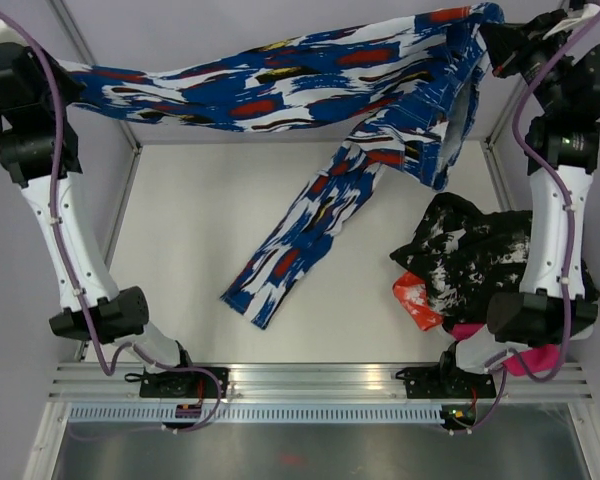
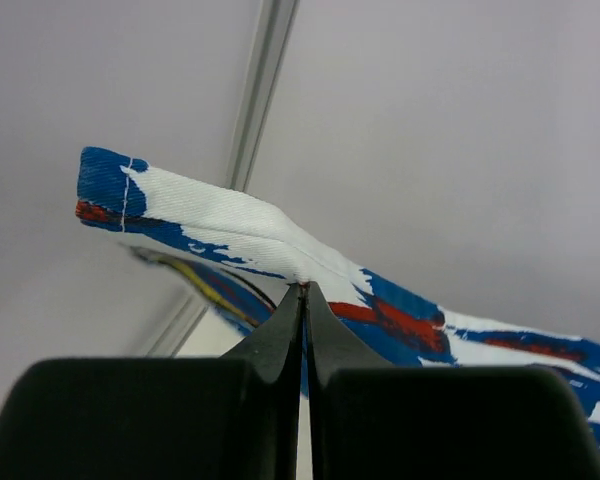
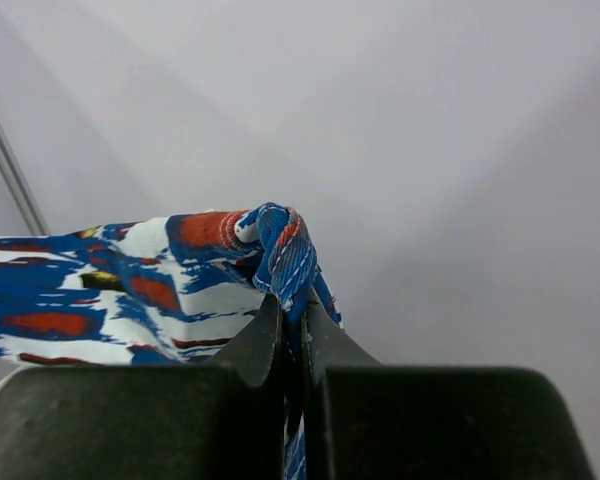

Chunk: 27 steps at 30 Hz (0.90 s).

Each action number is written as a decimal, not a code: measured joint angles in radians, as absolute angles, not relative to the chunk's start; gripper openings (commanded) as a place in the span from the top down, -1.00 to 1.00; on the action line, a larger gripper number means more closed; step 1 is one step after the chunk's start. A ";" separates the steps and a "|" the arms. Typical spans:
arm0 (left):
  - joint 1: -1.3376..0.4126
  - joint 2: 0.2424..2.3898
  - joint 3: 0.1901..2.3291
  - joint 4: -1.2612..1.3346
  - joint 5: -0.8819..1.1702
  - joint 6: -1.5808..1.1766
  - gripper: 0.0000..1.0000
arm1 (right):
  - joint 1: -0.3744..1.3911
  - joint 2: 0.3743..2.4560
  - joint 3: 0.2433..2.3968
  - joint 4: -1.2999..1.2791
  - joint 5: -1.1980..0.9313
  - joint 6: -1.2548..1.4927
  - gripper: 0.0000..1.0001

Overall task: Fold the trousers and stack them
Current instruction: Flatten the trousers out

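1. Your left gripper (image 2: 303, 292) is clamped on the trousers (image 1: 280, 80) at a leg hem, far left.
2. Your right gripper (image 3: 292, 318) pinches their waist end, far right.
3. The other leg hangs between them.

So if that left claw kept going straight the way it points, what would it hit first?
The left gripper is shut on the trousers, so the cloth comes first. Beyond it, probably the grey wall beside the metal post, though depth is unclear.
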State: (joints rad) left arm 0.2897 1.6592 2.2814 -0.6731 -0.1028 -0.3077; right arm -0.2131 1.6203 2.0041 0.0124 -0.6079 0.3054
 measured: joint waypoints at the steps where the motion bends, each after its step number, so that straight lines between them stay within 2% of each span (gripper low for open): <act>1: 0.298 1.625 2.291 -0.673 -0.103 -0.313 0.95 | -0.213 1.581 1.984 0.010 -0.598 0.295 1.00; 6: 0.318 1.481 2.276 -0.670 -0.104 -0.344 0.95 | -0.213 1.417 1.914 0.007 -0.544 0.242 1.00; 11: 0.319 1.353 2.103 -0.670 -0.123 -0.377 0.95 | -0.213 1.366 1.792 0.056 -0.547 0.246 1.00; 18: 0.320 1.349 1.867 -0.632 -0.110 -0.439 0.95 | -0.214 1.639 1.827 0.009 -0.710 0.326 1.00; 22: 0.320 1.423 1.803 -0.593 -0.068 -0.477 0.95 | -0.214 1.719 1.773 -0.047 -0.670 0.322 1.00; 27: 0.319 1.475 1.641 -0.490 -0.041 -0.513 0.95 | -0.214 1.813 1.788 -0.133 -0.508 0.265 1.00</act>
State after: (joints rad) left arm 0.3195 1.4754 1.6405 -0.4900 -0.0414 -0.5129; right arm -0.2138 1.8130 1.7882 -0.1329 -0.5079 0.2646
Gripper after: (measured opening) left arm 0.026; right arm 0.036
